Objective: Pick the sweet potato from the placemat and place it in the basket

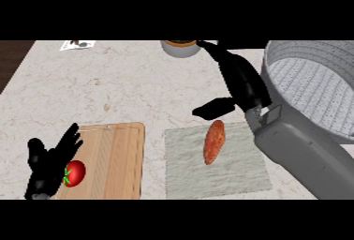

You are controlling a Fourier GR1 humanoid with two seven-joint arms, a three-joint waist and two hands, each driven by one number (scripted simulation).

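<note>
While the sweet potato (214, 142) lies on the grey placemat (228, 180), tilted with its upper end toward the far edge of the mat, nothing holds it. Just beyond that upper end hangs the right hand (243, 84), its fingers stretched straight toward the back of the counter (104, 89) and its thumb stuck out sideways close above the sweet potato; whether the thumb touches it cannot be told. Right of the hand and the mat stands the grey basket (311, 79). Left of the placemat lies a wooden cutting board (110, 154) with a red tomato (75, 172) on it. At the board's left edge the left hand (45, 164) rests, fingers spread and pointing up, just beside the tomato. A pot (181, 48) stands at the counter's far edge.
</note>
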